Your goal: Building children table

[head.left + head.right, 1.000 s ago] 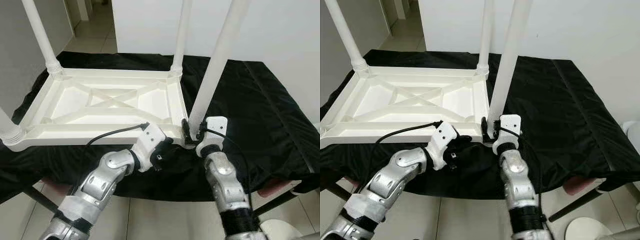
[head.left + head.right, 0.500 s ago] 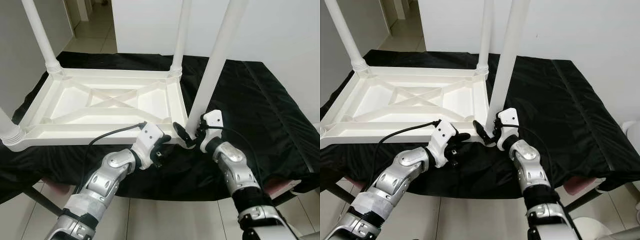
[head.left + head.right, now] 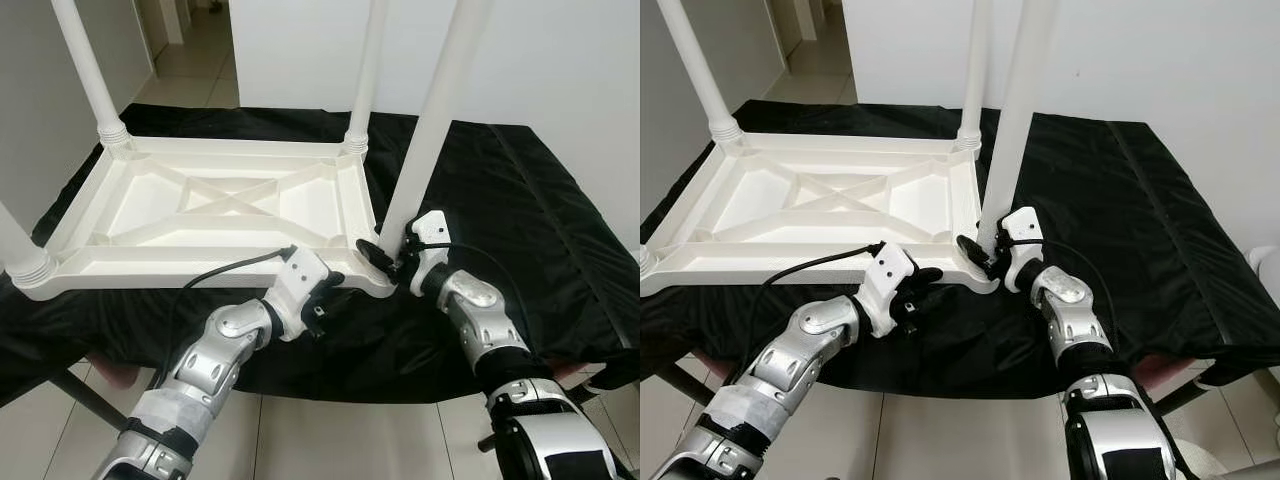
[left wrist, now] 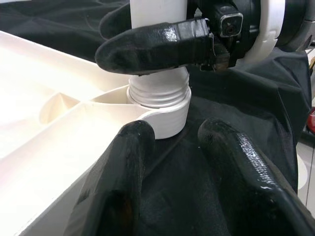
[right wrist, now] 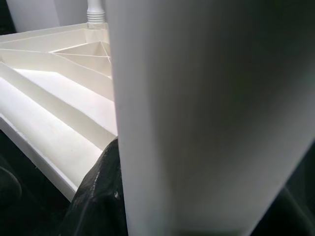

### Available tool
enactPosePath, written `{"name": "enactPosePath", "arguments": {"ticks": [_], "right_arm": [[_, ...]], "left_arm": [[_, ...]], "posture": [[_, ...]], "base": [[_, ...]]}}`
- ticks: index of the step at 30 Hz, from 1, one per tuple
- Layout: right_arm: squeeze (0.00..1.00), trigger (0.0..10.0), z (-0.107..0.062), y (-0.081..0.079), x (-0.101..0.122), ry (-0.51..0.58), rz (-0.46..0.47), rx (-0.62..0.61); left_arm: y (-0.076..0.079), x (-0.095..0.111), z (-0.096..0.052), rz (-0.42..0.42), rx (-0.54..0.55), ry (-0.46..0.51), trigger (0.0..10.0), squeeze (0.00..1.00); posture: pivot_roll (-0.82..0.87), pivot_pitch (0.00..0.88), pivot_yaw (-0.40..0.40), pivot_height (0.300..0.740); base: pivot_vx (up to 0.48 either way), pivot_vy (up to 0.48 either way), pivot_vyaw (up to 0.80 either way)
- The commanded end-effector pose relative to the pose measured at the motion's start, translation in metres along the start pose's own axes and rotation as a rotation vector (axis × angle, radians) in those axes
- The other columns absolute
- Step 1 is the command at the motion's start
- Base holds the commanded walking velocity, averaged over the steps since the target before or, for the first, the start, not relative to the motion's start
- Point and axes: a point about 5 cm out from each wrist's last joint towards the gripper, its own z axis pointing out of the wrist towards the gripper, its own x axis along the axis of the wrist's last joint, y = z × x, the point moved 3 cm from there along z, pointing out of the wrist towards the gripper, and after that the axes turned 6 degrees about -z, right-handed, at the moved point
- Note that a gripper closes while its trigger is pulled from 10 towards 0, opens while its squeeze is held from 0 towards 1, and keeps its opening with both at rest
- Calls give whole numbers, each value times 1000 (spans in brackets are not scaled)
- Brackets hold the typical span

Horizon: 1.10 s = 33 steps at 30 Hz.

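White kids' table (image 3: 220, 205) laid upside-down on black-draped worktop (image 3: 520, 200), legs up. Near-corner leg (image 3: 432, 120) clamped low, just above threaded socket, by right claw (image 3: 385, 258). Left claw (image 3: 325, 295) held apart beside socket, nothing gripped. Plastic judged light, stiff, smooth; best gripped low nr base

Bright, even indoor light, sharp head views; right wrist view blurred by the close leg (image 5: 197, 118).

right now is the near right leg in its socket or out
In: the leg has its threaded base seated in the corner socket, right claw around it.
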Motion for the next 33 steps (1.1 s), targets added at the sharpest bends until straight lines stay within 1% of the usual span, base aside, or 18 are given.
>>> {"name": "enactPosePath", "arguments": {"ticks": [1, 3, 4, 5, 6, 7, 9, 14, 16, 17, 18, 22, 23, 25, 27, 29, 31, 33], "right_arm": [[0, 0, -3, -2, -8, -22, 11, 20], [0, 0, -3, -2, -8, -22, 11, 20], [0, 1569, -4, -3, -9, -22, 21, 18], [0, 9294, -4, -4, -11, -24, 44, 20], [0, 10000, -5, -4, -12, -23, 60, 15], [0, 10000, -5, -4, -12, -23, 60, 15], [0, 10000, -5, -4, -14, -28, 108, -7], [0, 10000, -5, -4, -16, -42, 100, -36], [0, 10000, -3, -4, -15, -48, 106, -159], [0, 10000, -3, -4, -15, -48, 106, -159], [0, 10000, -1, -7, -12, -41, 122, -248], [0, 10000, 2, -12, -11, -44, 148, -311], [0, 10000, 2, -16, -12, -56, 172, -374], [0, 10000, 1, -21, -15, -75, 192, -473], [0, 10000, 0, -23, -15, -80, 193, -507], [0, 10000, -3, -27, -16, -95, 196, -586], [0, 10000, -6, -31, -16, -106, 214, -707], [0, 10000, -8, -34, -15, -122, 222, -764]], "left_arm": [[3, -1, 2, 9, -28, -5, 10000, 0], [3, -1, 2, 9, -28, -5, 10000, 0], [3, 0, 3, 9, -30, -3, 10000, 0], [4, 0, 4, 9, -32, 0, 10000, 0], [4, 1, 4, 10, -32, 3, 10000, 0], [4, 1, 4, 10, -32, 3, 10000, 0], [5, 0, 5, 11, -33, 5, 10000, 0], [4, 0, 5, 12, -31, 5, 10000, 0], [5, -1, 5, 11, -29, 6, 10000, 0], [5, -1, 5, 11, -29, 6, 10000, 0], [7, -2, 4, 9, -29, 6, 10000, 0], [7, -3, 5, 8, -30, 6, 10000, 0], [7, -3, 4, 7, -30, 5, 10000, 0], [7, -4, 4, 7, -29, 5, 10000, 0], [8, -4, 4, 8, -29, 5, 10000, 0], [8, -4, 2, 8, -28, 5, 10000, 0], [8, -5, 1, 9, -27, 3, 10000, 0], [8, -5, 1, 9, -27, 2, 10000, 0]], "posture": [[4, 14, -14, 740], [4, 14, -14, 740], [2, 14, -16, 740], [1, 14, -16, 740], [0, 15, -18, 740], [0, 15, -18, 740], [-1, 15, -24, 740], [-1, 15, -24, 740], [-2, 11, -36, 740], [-2, 11, -36, 740], [-1, 9, -41, 740], [-1, 9, -41, 740], [1, 10, -45, 740], [5, 12, -48, 740], [5, 12, -48, 740], [6, 12, -48, 740], [7, 13, -50, 740], [12, 17, -50, 740]], "base": [[0, 0, 0], [0, 0, 0], [0, 0, 0], [0, 0, 0], [0, 0, 0], [0, 0, 0], [0, 0, 0], [0, 0, 0], [0, 0, 0], [0, 0, 0], [0, 0, 0], [0, 0, 0], [0, 0, 0], [0, 0, 0], [0, 0, 0], [0, 0, 0], [0, 0, 0], [0, 0, 0]]}}
